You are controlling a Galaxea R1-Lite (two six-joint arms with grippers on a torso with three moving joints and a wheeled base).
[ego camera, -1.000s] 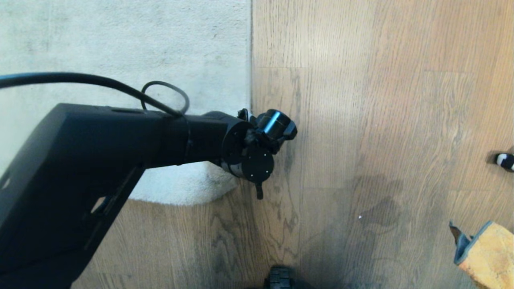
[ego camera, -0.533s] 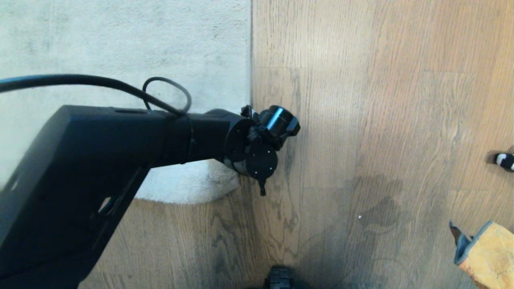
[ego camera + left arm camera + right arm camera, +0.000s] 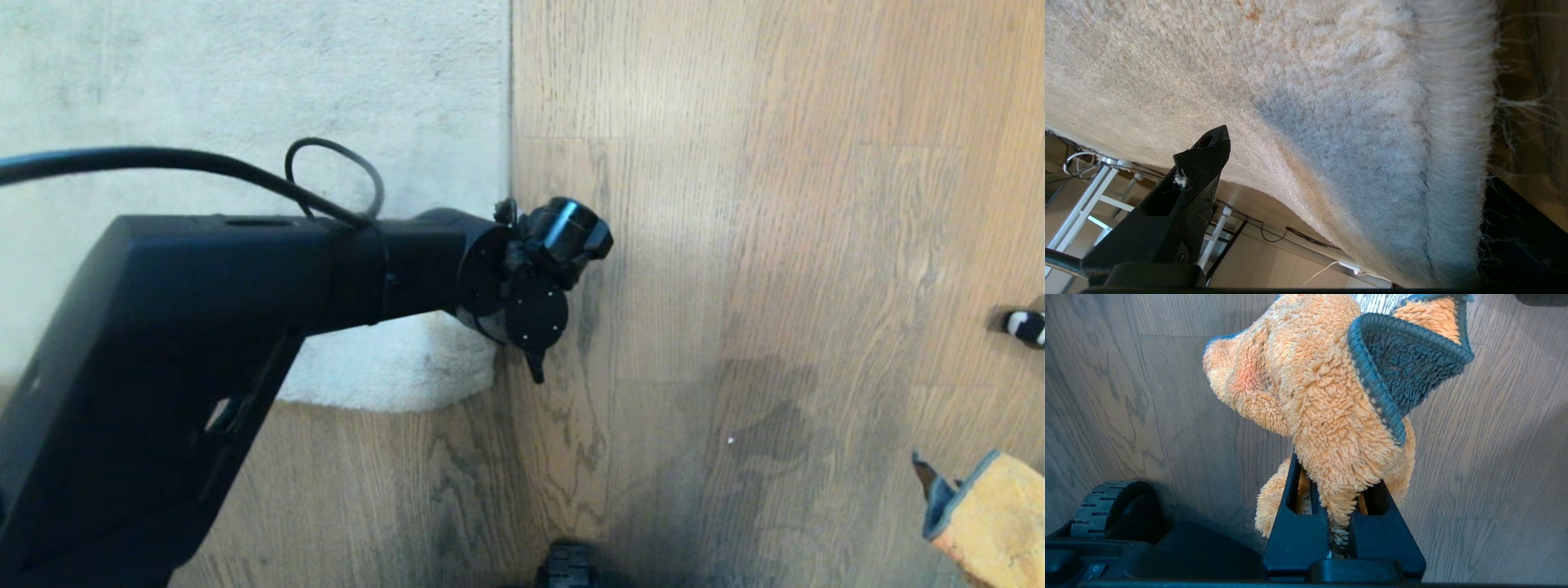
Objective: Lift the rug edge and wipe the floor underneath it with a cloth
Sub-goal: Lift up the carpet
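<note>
Two hands: one on the cloth, one at the rug.
Right hand (image 3: 1337,535): nearest the robot's base, fingers pinched tight on the cloth (image 3: 1327,404), which stands up bunched out of the grip; its blue-grey trim shows on a folded-over corner, above the floor (image 3: 1494,457).
Left hand (image 3: 1331,171): further out at the rug corner, fingers spread wide, holding nothing; one finger (image 3: 1202,163) hovers over the pile.
Rug edge (image 3: 508,106): straight border running away from the robot, curled up off the planks near the left hand.
</note>
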